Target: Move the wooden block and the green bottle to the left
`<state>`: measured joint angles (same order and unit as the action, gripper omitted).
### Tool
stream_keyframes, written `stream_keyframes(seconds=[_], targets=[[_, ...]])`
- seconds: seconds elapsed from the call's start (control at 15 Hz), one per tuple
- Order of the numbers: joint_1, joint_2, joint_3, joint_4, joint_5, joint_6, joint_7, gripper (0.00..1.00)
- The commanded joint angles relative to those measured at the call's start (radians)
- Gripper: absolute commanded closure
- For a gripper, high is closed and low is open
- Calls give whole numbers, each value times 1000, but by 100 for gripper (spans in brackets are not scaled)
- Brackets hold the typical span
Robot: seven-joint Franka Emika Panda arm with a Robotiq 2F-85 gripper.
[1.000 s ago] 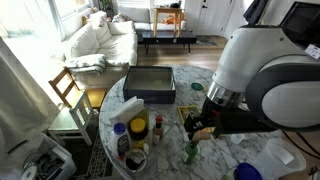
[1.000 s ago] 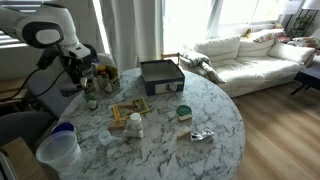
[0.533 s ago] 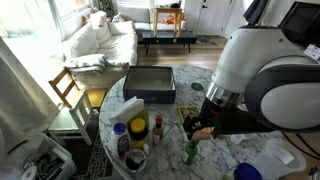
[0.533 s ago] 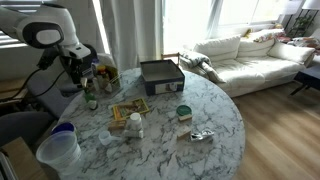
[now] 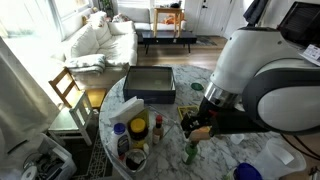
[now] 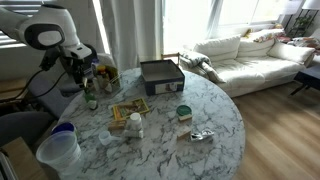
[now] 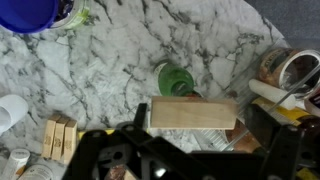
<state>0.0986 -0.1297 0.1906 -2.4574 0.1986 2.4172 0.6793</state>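
In the wrist view a pale tan wooden block (image 7: pixel 192 113) lies crosswise between the two dark fingers of my gripper (image 7: pixel 192 116). The jaws stand wide, one at each end of the block, with slim gaps showing. The green bottle (image 7: pixel 175 80) stands upright under the block, and I see its green shoulder from above. In both exterior views the gripper (image 5: pixel 201 126) (image 6: pixel 88 76) hangs low over the marble table, with the green bottle (image 5: pixel 190 152) (image 6: pixel 91 98) right below it. The block rests on top of the bottle, not on the table.
A dark grey square tray (image 6: pixel 161 74) sits at the table's far side. A flat patterned tan slab (image 6: pixel 128 110), a white bottle (image 6: pixel 135 123) and a small green-lidded jar (image 6: pixel 184 112) lie mid-table. A white jug (image 6: pixel 57 148) stands at the edge. Bottles and jars (image 7: pixel 290 68) crowd the gripper's side.
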Motion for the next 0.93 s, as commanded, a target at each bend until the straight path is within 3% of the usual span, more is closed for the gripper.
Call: stream_keyframes(seconds=[0.0, 0.27, 0.4, 0.6, 0.87], targets=[[6, 16, 0, -1, -32, 28, 23, 0], [7, 20, -1, 0, -43, 25, 22, 3], [7, 21, -1, 0, -47, 23, 22, 26], [8, 21, -2, 3, -48, 21, 17, 40], [11, 16, 0, 50, -66, -13, 7, 40]])
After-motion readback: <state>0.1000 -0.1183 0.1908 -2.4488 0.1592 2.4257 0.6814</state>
